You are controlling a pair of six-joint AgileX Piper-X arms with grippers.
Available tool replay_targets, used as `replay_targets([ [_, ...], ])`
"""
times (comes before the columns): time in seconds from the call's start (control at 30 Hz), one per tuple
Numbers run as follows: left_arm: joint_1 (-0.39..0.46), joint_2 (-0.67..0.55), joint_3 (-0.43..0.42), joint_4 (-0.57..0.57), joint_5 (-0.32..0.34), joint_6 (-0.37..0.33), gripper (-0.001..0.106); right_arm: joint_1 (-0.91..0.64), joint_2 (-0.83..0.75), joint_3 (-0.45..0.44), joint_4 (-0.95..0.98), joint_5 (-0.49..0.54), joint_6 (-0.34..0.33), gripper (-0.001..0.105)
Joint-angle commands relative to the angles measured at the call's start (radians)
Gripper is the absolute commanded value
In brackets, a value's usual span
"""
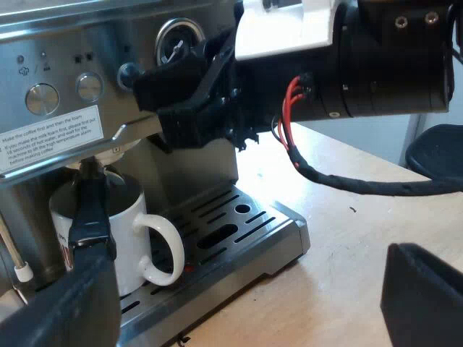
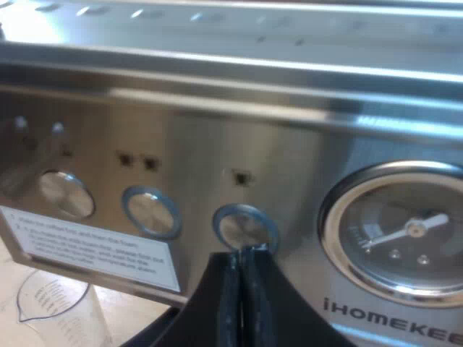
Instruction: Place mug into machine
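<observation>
Your left gripper [image 1: 239, 296] hangs low in front of the espresso machine [image 1: 65, 43] with its fingers [image 1: 423, 296] well apart and nothing between them, one finger just beside the mug [image 1: 123, 231]. That white mug stands upright on the drip tray [image 1: 246, 231], behind the holder's dark handle [image 1: 92, 210], which reaches out across its front, so the placing looks done to me. Your right gripper [image 2: 242, 256] has its fingers pressed together, the tip at a round button [image 2: 244, 228] near the pressure gauge [image 2: 405, 231]. Watch two things: pull the left arm away crookedly and the near finger could catch the mug's handle [image 1: 170, 249] or the holder's dark handle and drag the mug off its spot; and if that button gets pushed while the mug sits off-centre, coffee could miss it and run into the tray
</observation>
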Motion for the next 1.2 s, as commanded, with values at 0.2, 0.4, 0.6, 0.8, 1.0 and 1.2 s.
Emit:
replay_targets([
  [0.2,-0.005,0.002,-0.009,-0.017,0.014,-0.013,0.086,-0.002,0.004,-0.011,-0.056,-0.015,-0.013,0.000],
  [0.4,-0.005,0.052,-0.009,-0.061,0.014,-0.024,0.086,-0.012,0.004,-0.011,-0.062,-0.015,-0.013,0.000],
  [0.6,-0.005,0.166,-0.009,-0.162,0.014,-0.024,0.086,-0.012,0.004,-0.011,-0.062,-0.015,-0.013,0.000],
  [0.8,-0.005,0.228,-0.009,-0.228,0.014,-0.024,0.086,-0.012,0.004,-0.011,-0.059,-0.015,-0.013,0.000],
  [1.0,-0.005,0.236,-0.009,-0.235,0.014,-0.024,0.086,-0.012,0.004,-0.011,-0.059,-0.015,-0.010,0.000],
  [1.2,-0.005,0.236,-0.009,-0.235,0.014,-0.024,0.086,-0.012,0.004,-0.011,-0.025,-0.047,-0.010,0.000],
])
